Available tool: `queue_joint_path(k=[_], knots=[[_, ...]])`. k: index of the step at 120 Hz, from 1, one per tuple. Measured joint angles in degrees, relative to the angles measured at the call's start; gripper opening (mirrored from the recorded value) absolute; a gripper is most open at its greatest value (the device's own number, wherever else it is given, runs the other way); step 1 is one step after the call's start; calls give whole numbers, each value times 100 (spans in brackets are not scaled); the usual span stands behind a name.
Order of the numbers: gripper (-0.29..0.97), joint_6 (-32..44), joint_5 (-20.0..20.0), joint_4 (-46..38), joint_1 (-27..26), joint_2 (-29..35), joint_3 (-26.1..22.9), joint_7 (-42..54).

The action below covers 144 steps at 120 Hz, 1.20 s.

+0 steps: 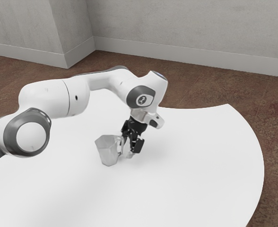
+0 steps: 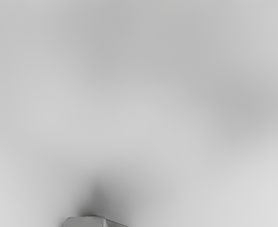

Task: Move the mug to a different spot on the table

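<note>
Grey mug (image 1: 108, 150) stands on white table (image 1: 200, 165), left of middle in exterior view, handle facing exterior view's right. Black gripper (image 1: 133, 144) hangs low from white arm (image 1: 82, 97), right at mug's handle. Jaws: cannot tell whether clamped on handle or apart. Wrist view: mug (image 2: 89, 221) edge just under hand, blurred table (image 2: 139, 94) beyond. Brown floor (image 1: 214, 80) around table.
</note>
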<state>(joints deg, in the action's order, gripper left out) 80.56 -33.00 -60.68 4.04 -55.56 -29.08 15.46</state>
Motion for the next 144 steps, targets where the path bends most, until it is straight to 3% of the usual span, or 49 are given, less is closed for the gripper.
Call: queue_joint_path(k=[24,58,66,74,81,110,128,137,144], knots=[[66,208,32,10,0,13,-17,-29],[67,692,172,151,21,198,-402,-39],[68,829,475,-245,31,783,-177,-28],[68,1193,1101,-1320,34,1803,412,27],[68,1461,1508,-1886,37,2459,645,80],[68,2115,2621,-2779,27,3911,1053,288],[68,1868,2945,-2910,-71,4963,1444,127],[68,1643,3019,-2861,-772,5270,2181,-3],[68,1413,3051,-2753,-1005,5391,2440,-91]])
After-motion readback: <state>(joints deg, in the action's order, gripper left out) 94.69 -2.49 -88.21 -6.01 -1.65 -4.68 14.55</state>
